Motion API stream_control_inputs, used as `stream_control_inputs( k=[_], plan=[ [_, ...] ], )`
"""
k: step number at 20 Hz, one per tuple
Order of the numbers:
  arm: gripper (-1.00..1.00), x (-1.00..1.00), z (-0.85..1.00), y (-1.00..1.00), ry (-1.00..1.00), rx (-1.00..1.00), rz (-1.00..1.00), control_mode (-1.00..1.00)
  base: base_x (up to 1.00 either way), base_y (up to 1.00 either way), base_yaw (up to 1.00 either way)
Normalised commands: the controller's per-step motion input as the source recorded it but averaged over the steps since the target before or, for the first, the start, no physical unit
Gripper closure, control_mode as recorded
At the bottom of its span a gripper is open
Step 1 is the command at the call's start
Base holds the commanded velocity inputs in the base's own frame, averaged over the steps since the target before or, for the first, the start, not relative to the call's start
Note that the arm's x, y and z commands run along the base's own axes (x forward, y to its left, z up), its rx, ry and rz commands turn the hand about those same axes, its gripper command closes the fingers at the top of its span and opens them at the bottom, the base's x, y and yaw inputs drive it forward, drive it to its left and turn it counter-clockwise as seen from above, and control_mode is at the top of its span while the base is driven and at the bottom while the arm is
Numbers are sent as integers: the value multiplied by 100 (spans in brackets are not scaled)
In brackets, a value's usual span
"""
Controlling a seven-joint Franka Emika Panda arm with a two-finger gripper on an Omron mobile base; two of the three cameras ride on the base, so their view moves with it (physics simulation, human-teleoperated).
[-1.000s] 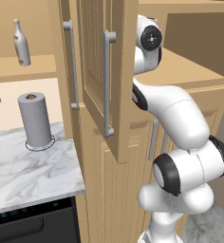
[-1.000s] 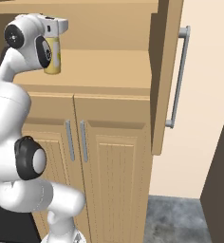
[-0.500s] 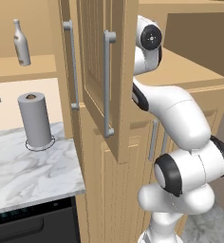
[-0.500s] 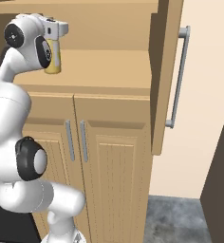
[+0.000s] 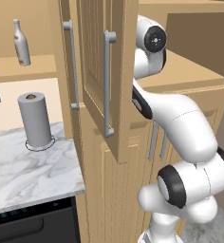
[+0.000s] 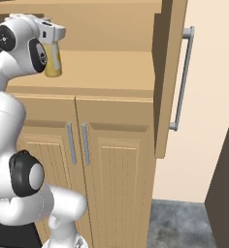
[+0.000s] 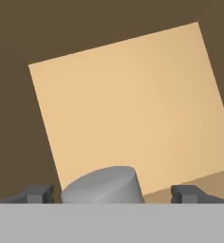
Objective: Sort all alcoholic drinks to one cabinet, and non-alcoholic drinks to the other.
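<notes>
The gripper [image 7: 111, 193] stands with its jaws spread wide, one dark fingertip [image 7: 35, 193] on each side of the yellow bottle's pale grey cap and clear of it; a second ago the jaws were far narrower around that bottle, so they have let go of it. The yellow bottle [image 6: 53, 63] stands upright on the shelf of the pantry unit [image 6: 111, 72], at the left end of that shelf and just under the hand, in the same spot as in the earlier right base picture. The arm has begun to draw back since then, its elbow lower: it rises from the base, bends forward at the elbow and reaches up into the open pantry unit, the wrist turned so the hand looks forward at the unit's back wall. From the left, the pantry unit's open panelled door [image 5: 102, 76] with its silver bar handle [image 5: 108, 83] stands in front of the hand and hides the bottle. Left of the pantry unit, the slim grey long-necked bottle [image 5: 22, 43] stands on a light-wood shelf [image 5: 23, 66], and below that a grey paper-towel roll [image 5: 35, 121] stands on the marble counter [image 5: 33, 171]. The lower pantry doors [image 6: 92, 179] are closed.
</notes>
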Motion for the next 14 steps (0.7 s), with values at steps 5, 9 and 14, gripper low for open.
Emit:
stream_control_inputs(
  k=[5, 9, 14],
  plan=[
    [-100, -60, 0, 0, 0, 6, 0, -100, 0, 0, 0],
    [-100, -82, -9, 0, 2, 5, 0, -100, 0, 0, 0],
    [-100, -100, -16, 0, 15, 6, 0, -100, 0, 0, 0]
  ],
)
